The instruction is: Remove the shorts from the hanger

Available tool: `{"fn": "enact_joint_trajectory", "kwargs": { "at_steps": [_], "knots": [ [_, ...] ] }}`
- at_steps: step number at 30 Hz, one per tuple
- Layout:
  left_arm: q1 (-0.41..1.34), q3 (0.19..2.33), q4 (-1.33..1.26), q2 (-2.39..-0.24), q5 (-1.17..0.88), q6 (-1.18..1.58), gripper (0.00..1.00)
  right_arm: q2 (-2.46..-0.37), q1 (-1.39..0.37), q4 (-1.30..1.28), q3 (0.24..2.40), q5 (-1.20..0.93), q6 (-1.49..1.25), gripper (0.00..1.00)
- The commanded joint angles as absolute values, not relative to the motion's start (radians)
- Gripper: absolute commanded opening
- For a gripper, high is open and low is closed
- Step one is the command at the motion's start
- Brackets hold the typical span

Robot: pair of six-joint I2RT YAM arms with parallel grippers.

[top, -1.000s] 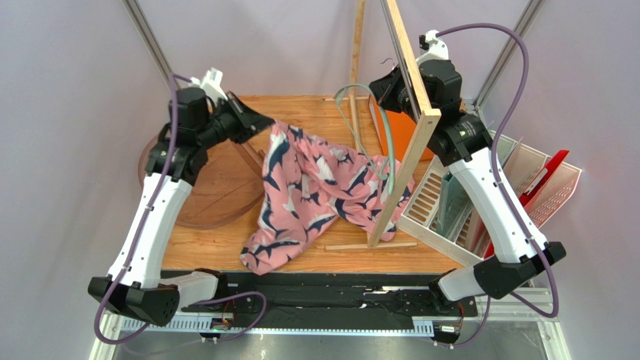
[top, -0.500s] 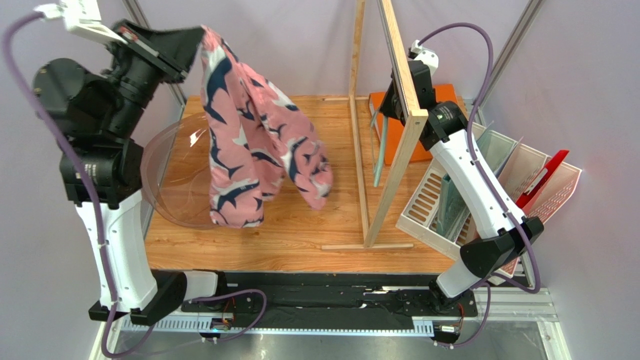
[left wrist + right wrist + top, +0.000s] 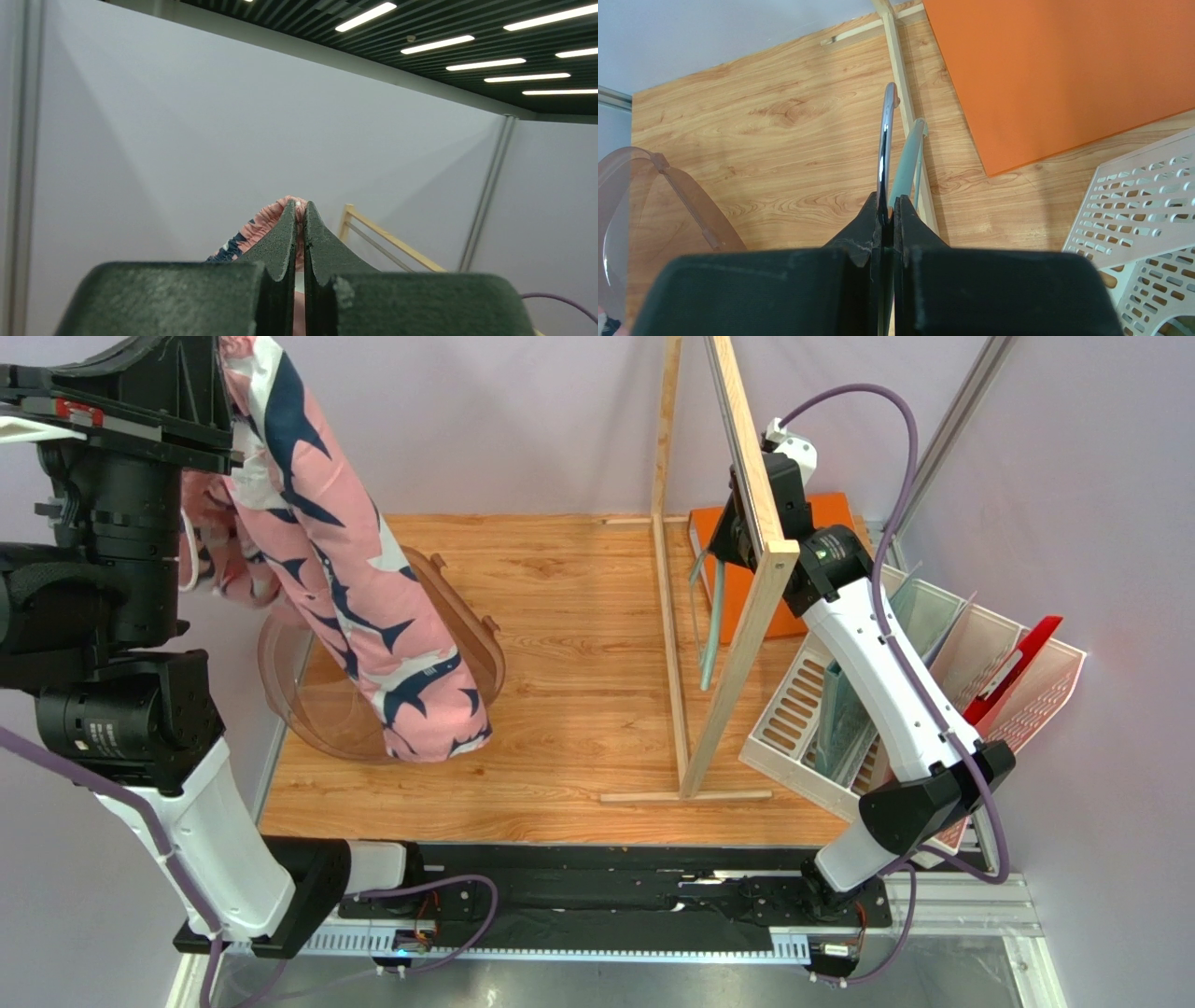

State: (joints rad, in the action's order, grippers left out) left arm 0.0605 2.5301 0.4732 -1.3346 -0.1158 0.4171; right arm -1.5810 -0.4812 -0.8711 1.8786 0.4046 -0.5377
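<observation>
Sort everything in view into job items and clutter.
Job in hand:
the shorts, held up by the left gripper
the hanger, pinched by the right gripper

Lying about:
wooden stand
orange board
white rack
clear bowl

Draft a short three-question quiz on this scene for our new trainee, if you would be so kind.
1. True or false: the shorts hang on the hanger.
2. Which one grips the hanger? A: the left gripper. B: the right gripper. C: neither.
3. Fill in: the left gripper's fingers are shut on the ___.

Key: 1 false; 2 B; 3 shorts.
</observation>
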Motion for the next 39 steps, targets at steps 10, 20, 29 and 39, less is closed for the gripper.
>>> {"fn": "enact_joint_trajectory", "kwargs": {
  "at_steps": [10,20,29,39],
  "knots": [
    [-0.193,2.061,0.336,-1.354,-0.256,0.488,0.0,-1.519,-0.483,-0.861,1.89,0.345,-0.555,0.0],
    [-0.285,2.251,0.425,-1.494,-0.232,0.485,0.0,-1.519,-0.483,-0.858,1.89,0.344,-0.555,0.0],
    [-0.295,1.884,0.742,-1.316,0.205,0.531,0.0,-1.531,-0.483,-0.877,1.902,0.376,-0.583,0.0],
    [-0.278,1.744,0.902,-1.227,0.241,0.649,0.88,-1.589,-0.482,-0.925,1.997,0.379,-0.587,0.0]
  ]
}}
